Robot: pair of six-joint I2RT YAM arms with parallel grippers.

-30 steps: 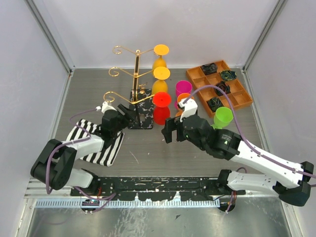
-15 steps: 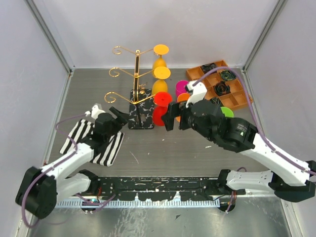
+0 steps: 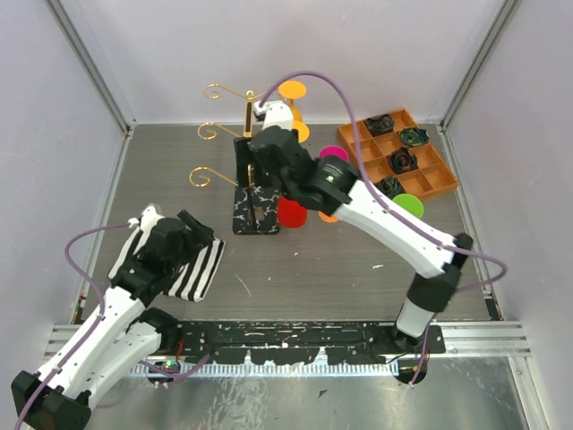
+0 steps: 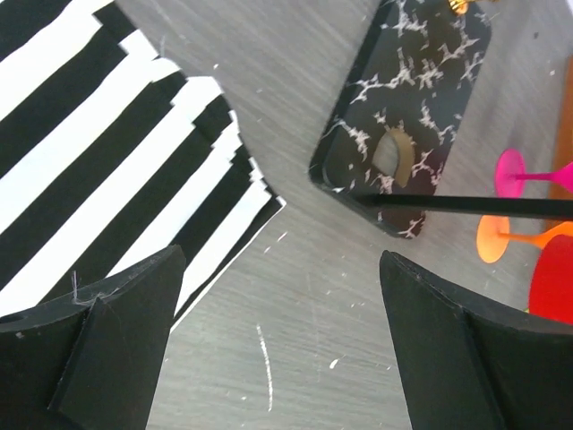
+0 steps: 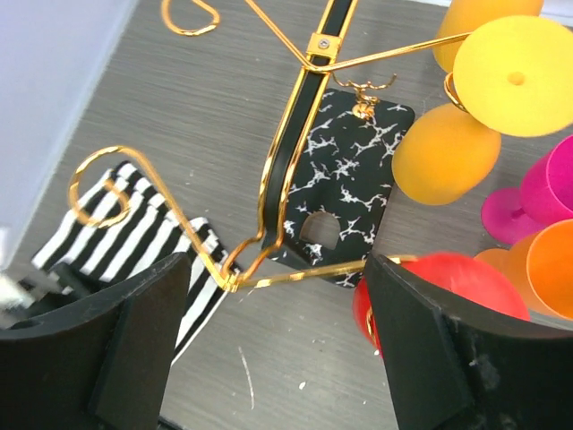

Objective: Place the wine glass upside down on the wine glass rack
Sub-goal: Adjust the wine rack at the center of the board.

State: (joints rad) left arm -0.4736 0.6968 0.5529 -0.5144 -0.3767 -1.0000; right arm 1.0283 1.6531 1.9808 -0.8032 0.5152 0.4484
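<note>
1. Two claws are in view, and both have their fingers wide apart with nothing clamped between them.
2. Looking down, the right claw (image 5: 269,358) hangs over the wine glass rack (image 5: 300,134). The gold post and the marbled base (image 5: 345,193) lie straight ahead of this claw. The lowest gold arm runs across in front of the gap between its fingers and does not touch them.
3. Close to the right finger of this claw is the red wine glass (image 5: 434,282), at the end of the lowest gold arm and near the base. Its stem and part of its foot are hidden, so I cannot tell if it really hangs from the hook.
4. Ahead of the same claw and to its right, two yellow glasses (image 5: 443,152) hang upside down on the upper arms. A magenta glass (image 5: 537,193) and an orange glass (image 5: 564,269) are on the table, further right than the red one.
5. Over the table, well apart from the rack, is the left claw (image 4: 277,345). A striped cloth (image 4: 107,152) lies ahead of it to the left and goes partly under its left finger. The marbled base is ahead to the right, not touched.
6. From above, an orange tray (image 3: 430,176) and a green glass (image 3: 409,204) are far to the right of both claws.
</note>
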